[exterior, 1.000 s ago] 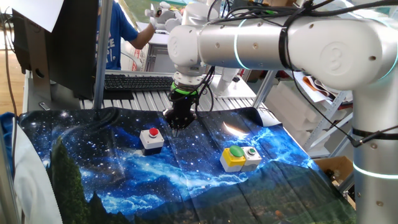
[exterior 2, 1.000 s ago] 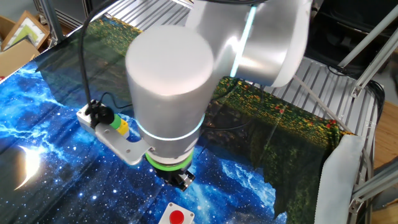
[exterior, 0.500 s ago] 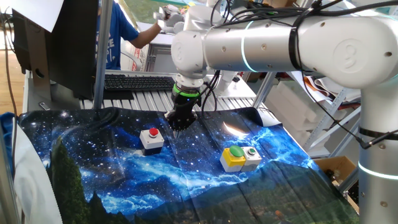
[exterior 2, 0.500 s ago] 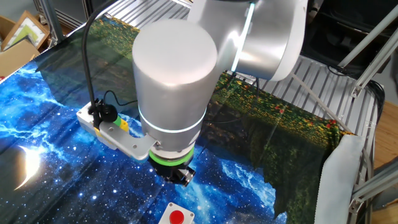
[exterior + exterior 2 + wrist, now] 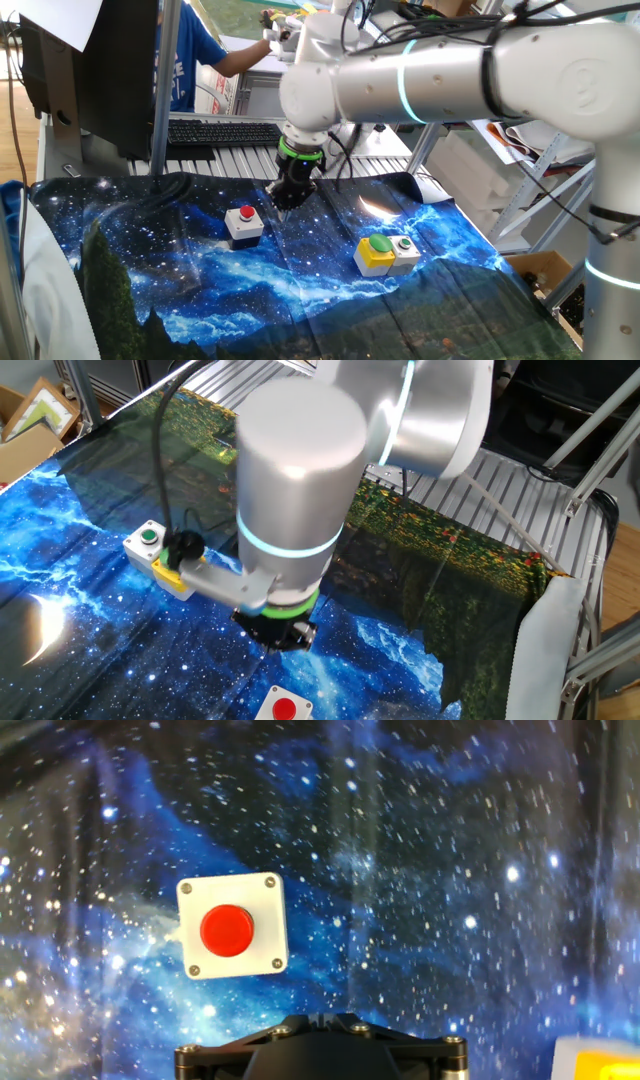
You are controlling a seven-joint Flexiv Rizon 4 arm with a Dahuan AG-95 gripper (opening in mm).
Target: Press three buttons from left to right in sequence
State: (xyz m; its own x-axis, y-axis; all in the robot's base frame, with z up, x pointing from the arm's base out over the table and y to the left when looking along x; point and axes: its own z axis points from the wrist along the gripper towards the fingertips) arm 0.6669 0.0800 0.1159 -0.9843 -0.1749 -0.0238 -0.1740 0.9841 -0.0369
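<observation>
Your gripper (image 5: pixel 283 199) hovers just beside the red button (image 5: pixel 245 213), the leftmost, so it goes first; finger state can't be told.

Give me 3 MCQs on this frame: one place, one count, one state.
1. Where is the red button relative to the yellow box in one fixed view?
A. left of it
B. right of it
C. on top of it

2. How many buttons have green caps?
A. one
B. two
C. three

3. Is the gripper touching the red button?
A. yes, pressing it
B. no, it is above the cloth and apart from it
C. yes, gripping its box

Answers:
1 A: the red button is left of the yellow box.
2 B: large green dome and small green cap.
3 B: the gripper hangs clear of it.
</observation>
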